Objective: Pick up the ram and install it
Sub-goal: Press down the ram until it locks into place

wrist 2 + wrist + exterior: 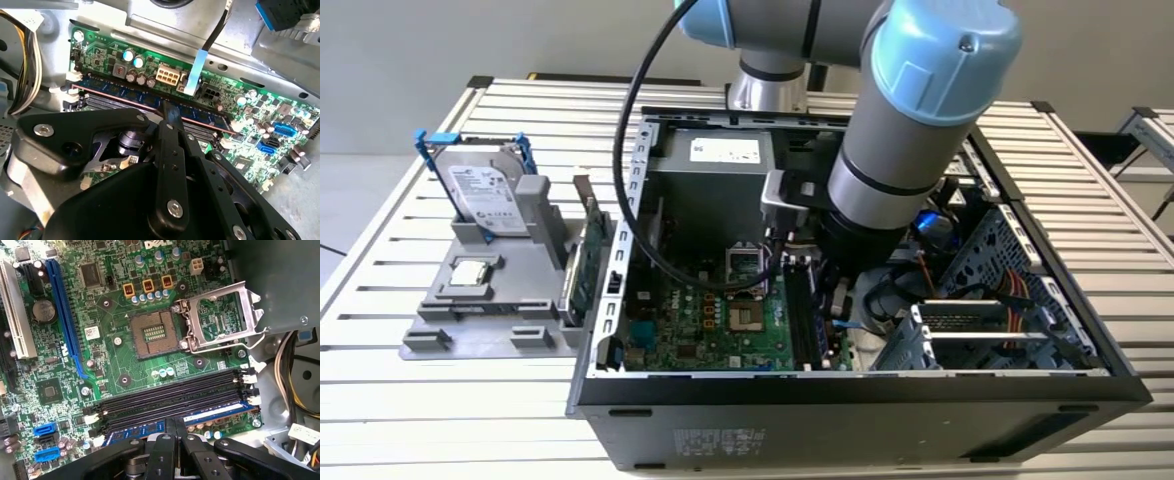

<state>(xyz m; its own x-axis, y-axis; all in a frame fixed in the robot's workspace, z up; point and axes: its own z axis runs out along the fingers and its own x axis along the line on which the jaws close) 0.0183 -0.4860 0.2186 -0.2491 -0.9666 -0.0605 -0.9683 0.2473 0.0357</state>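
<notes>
The ram, a long narrow stick with a blue label, stands on edge in the motherboard slot nearest the case's edge. In the second wrist view the ram runs along that slot, with white latches at its ends. My gripper is shut on the ram's middle, its two black fingers close together on either side of the stick. The gripper reaches down onto the stick's top edge. In the exterior view my gripper is low inside the open computer case, over the green motherboard.
Three empty black memory slots lie beside the ram, then the open processor socket with its raised metal frame. Cables hang near the slot's end. Outside the case, a grey stand holds a hard drive and a green card.
</notes>
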